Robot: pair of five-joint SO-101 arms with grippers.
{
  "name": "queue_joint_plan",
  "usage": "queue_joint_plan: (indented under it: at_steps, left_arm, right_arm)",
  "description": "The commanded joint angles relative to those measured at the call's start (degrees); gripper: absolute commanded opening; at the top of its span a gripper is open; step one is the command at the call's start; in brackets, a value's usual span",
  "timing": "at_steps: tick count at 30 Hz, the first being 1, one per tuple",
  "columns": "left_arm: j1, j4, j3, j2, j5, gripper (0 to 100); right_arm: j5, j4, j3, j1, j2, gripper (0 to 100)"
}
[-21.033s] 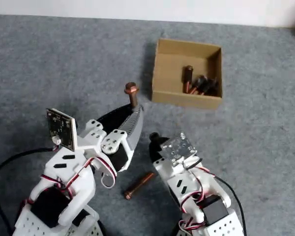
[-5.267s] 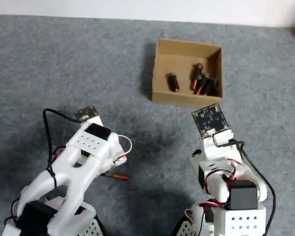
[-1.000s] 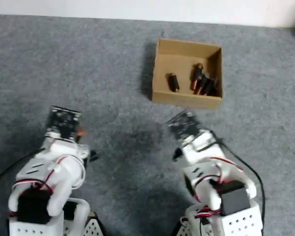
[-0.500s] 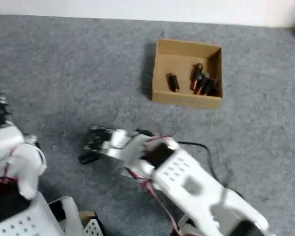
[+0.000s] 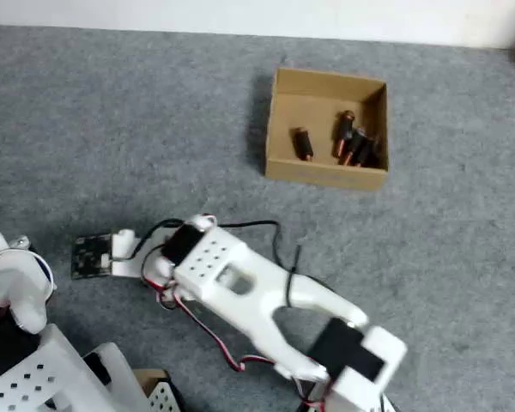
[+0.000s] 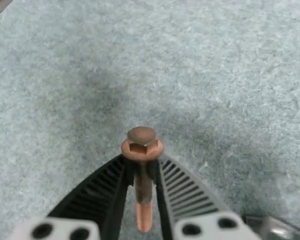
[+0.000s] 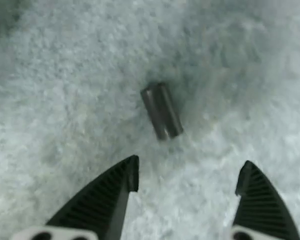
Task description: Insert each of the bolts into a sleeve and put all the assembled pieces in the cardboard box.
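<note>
A copper bolt (image 6: 142, 145) stands head-up between the fingers of my left gripper (image 6: 142, 162), which is shut on its shaft above grey carpet. My left arm (image 5: 17, 283) sits at the near left edge of the high view. A short dark sleeve (image 7: 162, 110) lies on the carpet just beyond my right gripper (image 7: 190, 170), which hangs open above it with nothing between its fingers. My right arm (image 5: 223, 275) stretches across the table to the left. The cardboard box (image 5: 324, 174) at the back right holds several assembled pieces (image 5: 348, 137).
Grey carpet (image 5: 154, 129) covers the table, with bare room between the arms and the box. The right arm's cable (image 5: 279, 249) loops over its body.
My right arm has swung far left across the table and lowered over the sleeve. My left arm has drawn back to the near left edge, now holding another bolt.
</note>
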State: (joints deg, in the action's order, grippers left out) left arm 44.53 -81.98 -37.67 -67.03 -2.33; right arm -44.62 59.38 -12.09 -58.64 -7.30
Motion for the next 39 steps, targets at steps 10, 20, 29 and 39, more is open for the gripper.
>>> queue_joint_plan:
  at_steps: [10,20,29,39]
  left_arm:
    - [0.48,1.14,0.57,0.31,0.44,1]
    - [0.48,1.32,-0.22,0.22,0.35,1]
    - [0.48,1.14,-0.22,0.22,0.35,1]
    - [0.48,1.14,-0.31,0.22,0.35,1]
  right_arm:
    - [-2.73,-0.66,11.82,-0.48,-12.79,29.7]
    - [-2.2,-5.23,11.82,-1.63,-17.63,29.7]
    - [-0.26,-9.19,11.91,-2.24,-21.93,29.7]
    - [-0.35,-9.01,11.82,-2.24,-23.43,19.2]
